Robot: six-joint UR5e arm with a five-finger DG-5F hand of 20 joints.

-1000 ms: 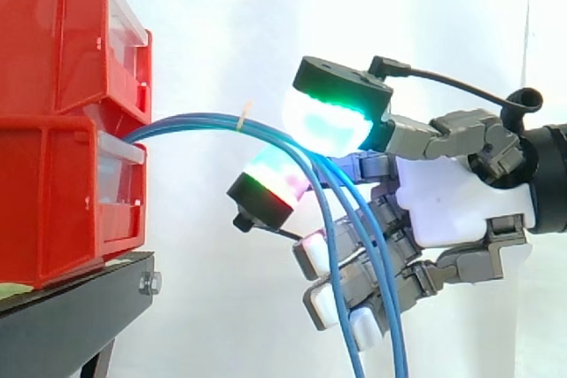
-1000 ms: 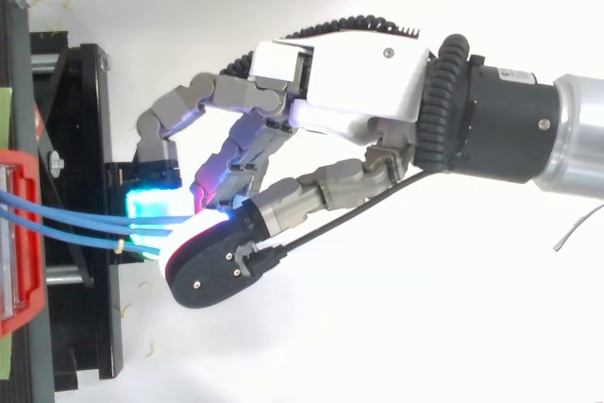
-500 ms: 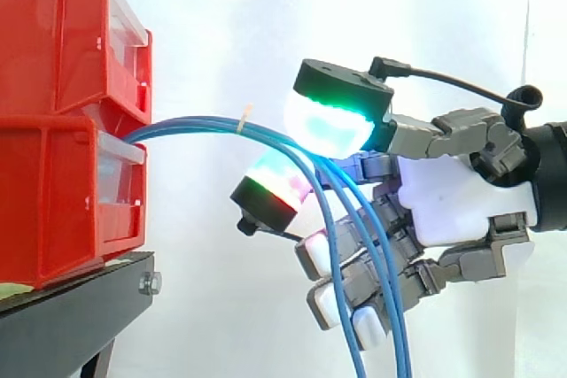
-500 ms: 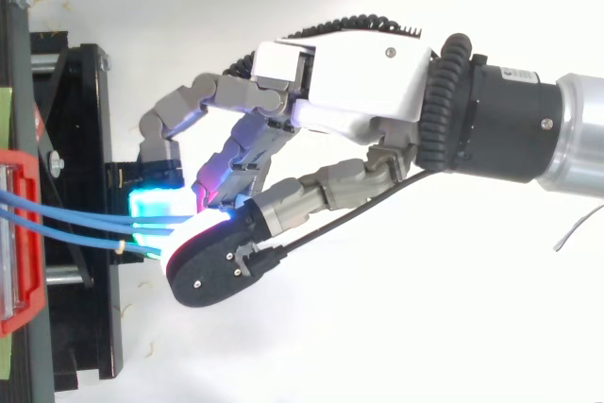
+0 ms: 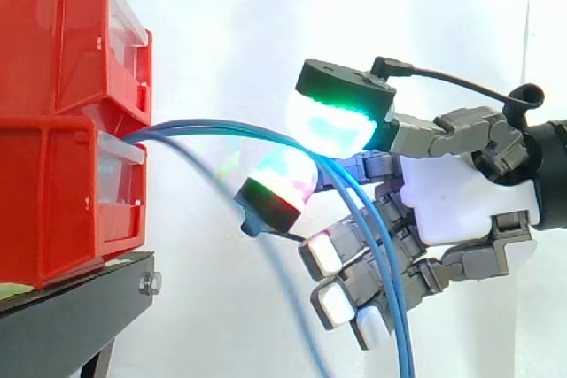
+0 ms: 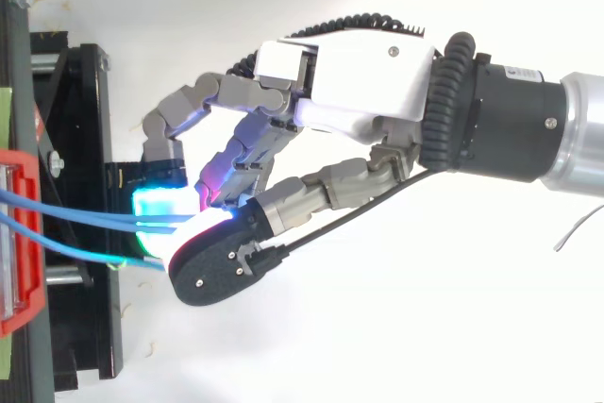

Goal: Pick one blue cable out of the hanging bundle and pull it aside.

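The blue cables (image 5: 230, 127) come out from between the red bins (image 5: 53, 121), arch over and hang down past the hand (image 5: 452, 201). Its fingers (image 5: 330, 123) are curled, with two glowing pads closed on the cables just past the top of the arch. One stray cable (image 6: 85, 250) hangs apart, nearer the bins. They look thin, light and limp, probably slick, so a strand could slip or drag its neighbours. A pinch on one strand where they fan out seems best. The bins sit on a black stand (image 5: 71, 307) before a white curtain (image 5: 221, 24).
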